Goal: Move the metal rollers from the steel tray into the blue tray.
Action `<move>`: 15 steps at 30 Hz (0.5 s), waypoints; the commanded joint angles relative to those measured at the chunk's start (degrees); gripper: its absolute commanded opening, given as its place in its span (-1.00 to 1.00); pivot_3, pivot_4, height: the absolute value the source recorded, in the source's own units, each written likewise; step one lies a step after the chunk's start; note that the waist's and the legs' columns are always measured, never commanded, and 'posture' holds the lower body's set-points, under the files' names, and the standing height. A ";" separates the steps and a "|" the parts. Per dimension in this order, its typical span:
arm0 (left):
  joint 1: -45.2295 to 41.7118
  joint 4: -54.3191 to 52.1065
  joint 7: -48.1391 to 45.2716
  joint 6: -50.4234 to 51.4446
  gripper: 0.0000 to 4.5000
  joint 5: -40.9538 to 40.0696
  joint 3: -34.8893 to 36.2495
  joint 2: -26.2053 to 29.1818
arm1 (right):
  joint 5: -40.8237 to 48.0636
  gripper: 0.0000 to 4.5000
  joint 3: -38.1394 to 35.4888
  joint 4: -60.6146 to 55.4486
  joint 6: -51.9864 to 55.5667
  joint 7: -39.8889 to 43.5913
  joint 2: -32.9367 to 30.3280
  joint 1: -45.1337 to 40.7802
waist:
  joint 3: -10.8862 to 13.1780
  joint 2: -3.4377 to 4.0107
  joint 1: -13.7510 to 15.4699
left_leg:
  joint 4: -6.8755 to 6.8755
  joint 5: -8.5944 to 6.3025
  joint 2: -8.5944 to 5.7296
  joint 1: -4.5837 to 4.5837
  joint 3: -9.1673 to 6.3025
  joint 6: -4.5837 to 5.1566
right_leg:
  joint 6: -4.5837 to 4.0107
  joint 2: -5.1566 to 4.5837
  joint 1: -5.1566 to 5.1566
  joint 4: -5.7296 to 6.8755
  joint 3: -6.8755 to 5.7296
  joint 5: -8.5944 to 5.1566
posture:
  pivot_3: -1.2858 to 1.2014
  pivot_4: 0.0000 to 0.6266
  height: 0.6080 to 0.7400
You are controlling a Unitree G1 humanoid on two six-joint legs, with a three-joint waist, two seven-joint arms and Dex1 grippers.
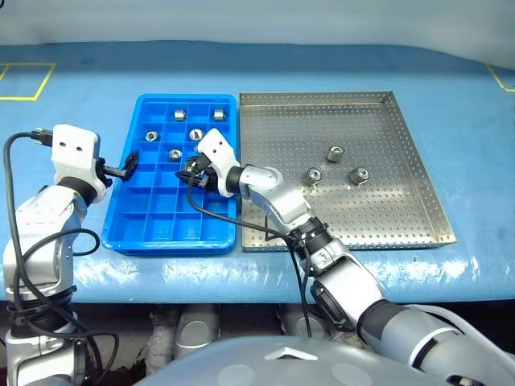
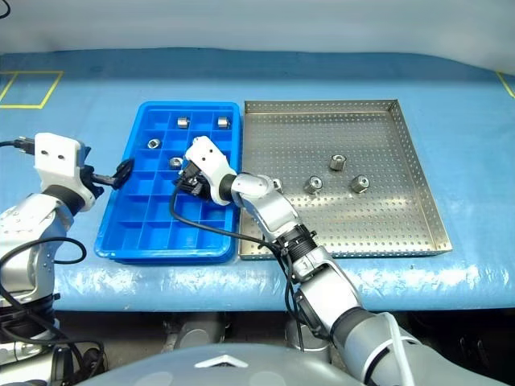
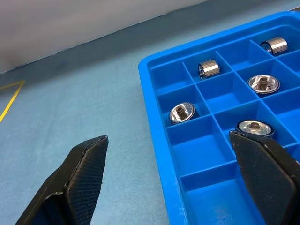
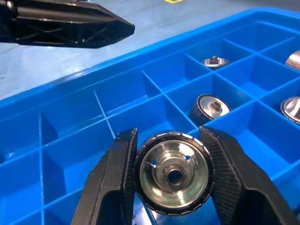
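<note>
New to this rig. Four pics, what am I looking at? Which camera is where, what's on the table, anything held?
It is a two-armed humanoid robot. The two wide pictures come from its head, looking down over a blue-covered table. The other two come from cameras on each wrist, looking along that arm's two black fingers.

On the table sit a blue tray with a grid of small compartments and, beside it, a perforated steel tray. Three metal rollers lie in the steel tray; five already sit in blue compartments.

The right gripper hangs over the blue tray, shut on one more roller. The left gripper is open and empty, straddling the blue tray's outer rim.
</note>
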 commanded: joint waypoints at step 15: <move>-3.86 1.34 -2.22 -2.69 1.00 -0.27 -7.86 -2.24 | 1.62 0.43 -3.74 -46.88 18.94 -3.66 -15.02 16.96 | -0.02 -0.01 0.53 | -0.03 0.05 -0.16 -0.12 -0.24 -0.10 | -0.03 -0.15 0.10 -0.14 -0.19 -0.02 | 0.05 -0.52 1.00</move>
